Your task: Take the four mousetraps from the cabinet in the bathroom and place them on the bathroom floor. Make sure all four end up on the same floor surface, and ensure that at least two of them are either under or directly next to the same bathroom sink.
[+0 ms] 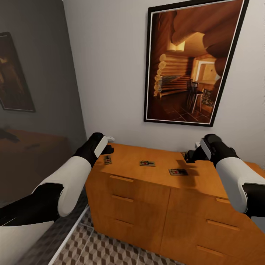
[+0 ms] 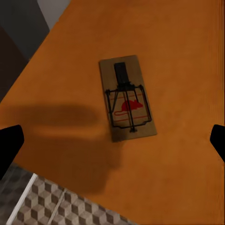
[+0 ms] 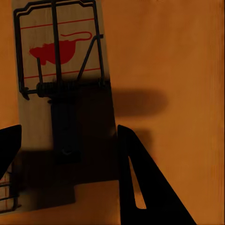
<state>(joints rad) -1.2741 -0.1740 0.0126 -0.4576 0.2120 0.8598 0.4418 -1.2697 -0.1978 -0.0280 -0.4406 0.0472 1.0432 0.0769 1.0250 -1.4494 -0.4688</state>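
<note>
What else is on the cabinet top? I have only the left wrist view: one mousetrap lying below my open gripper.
Observer: The head view shows two more along the cabinet top: a middle mousetrap and a right-hand mousetrap, both lying flat.
Operator: Where is the right gripper?
Observer: The right gripper is closed on a mousetrap, low over the top. Its fingers sit either side of the end of the trap, closed on its edges.
Operator: Any drawers open?
Observer: No. The drawers in the head view all look shut.
</note>
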